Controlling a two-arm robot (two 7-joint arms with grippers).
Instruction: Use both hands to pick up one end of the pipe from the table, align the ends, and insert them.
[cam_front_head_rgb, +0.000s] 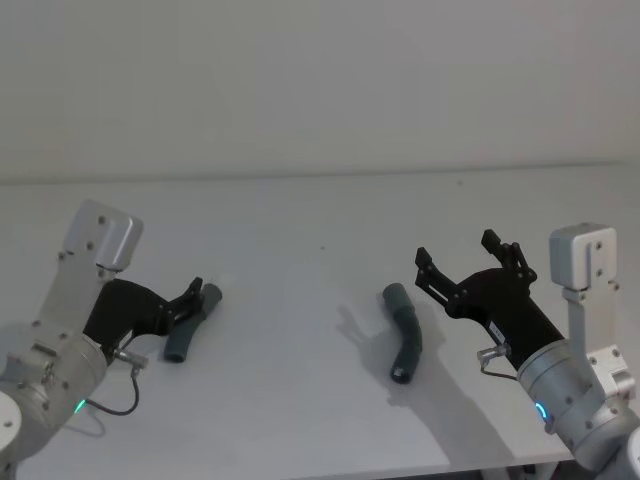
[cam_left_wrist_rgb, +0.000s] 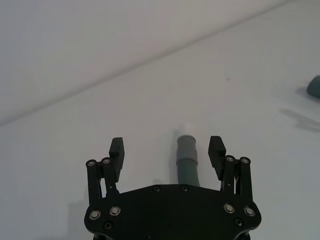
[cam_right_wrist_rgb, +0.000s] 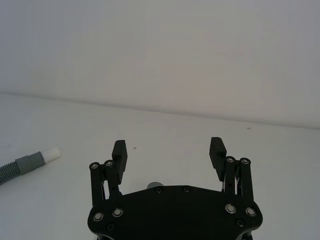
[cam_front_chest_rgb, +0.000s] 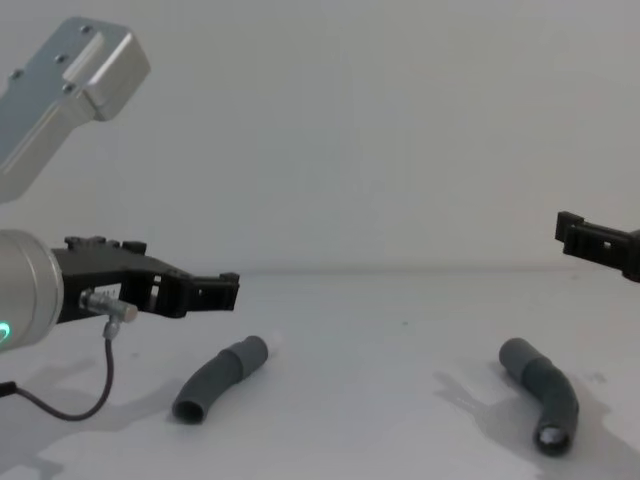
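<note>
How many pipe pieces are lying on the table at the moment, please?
2. One pipe piece lies on the table's left side, below the open left gripper; the other lies right of centre, near the open right gripper. None looks hidden.

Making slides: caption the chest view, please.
Open left tool hovers over one pipe piece; open right tool hangs near the other on the white table.
</note>
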